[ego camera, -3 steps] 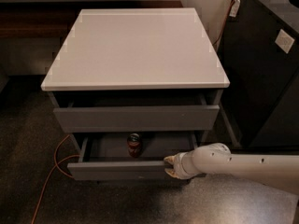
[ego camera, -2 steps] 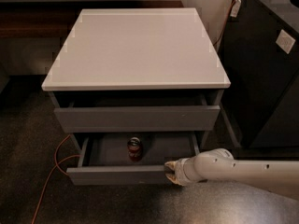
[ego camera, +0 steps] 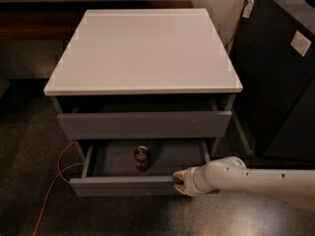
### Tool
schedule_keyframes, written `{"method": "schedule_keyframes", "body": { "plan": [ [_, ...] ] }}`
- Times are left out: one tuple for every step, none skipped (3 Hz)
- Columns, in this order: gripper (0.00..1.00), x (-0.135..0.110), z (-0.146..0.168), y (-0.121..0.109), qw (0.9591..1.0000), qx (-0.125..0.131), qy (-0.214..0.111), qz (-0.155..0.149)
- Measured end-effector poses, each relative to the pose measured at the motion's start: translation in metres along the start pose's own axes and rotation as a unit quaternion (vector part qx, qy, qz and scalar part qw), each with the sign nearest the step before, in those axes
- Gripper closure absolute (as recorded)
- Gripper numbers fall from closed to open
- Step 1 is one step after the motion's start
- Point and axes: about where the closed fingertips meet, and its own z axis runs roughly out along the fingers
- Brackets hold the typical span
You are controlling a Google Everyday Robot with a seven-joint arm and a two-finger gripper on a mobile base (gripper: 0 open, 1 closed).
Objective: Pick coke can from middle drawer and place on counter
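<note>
Coke can is being seen standing upright inside the middle drawer, near the middle of its width and close behind the front panel; its silver top is being turned up toward the camera; the drawer is being shown pulled out from the cabinet, with its dark interior exposed. The gripper is being set against the right part of that drawer's front panel, at its upper edge, to the right of the can and apart from it; whether its grasp is spread or closed cannot be told. The white arm is being extended in from the right edge of the view, low over the dark floor. The top drawer is being seen directly above, its front lying below a dark gap under the overhang of the light desk. 1 orange cable is being trailed over the floor at the cabinet's left; 1 black unit is being shown standing near the cabinet's right side.
</note>
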Motion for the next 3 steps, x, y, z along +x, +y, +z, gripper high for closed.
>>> {"method": "schedule_keyframes", "body": {
  "plan": [
    [1.00, -0.0103, -0.0047, 0.0172, 0.9999, -0.008, -0.009, -0.001],
    [1.00, -0.0103, -0.0046, 0.0172, 0.9999, -0.008, -0.009, -0.001],
    [1.00, -0.0166, -0.0072, 0.0268, 0.9998, -0.011, -0.016, -0.002]
  ]
}}
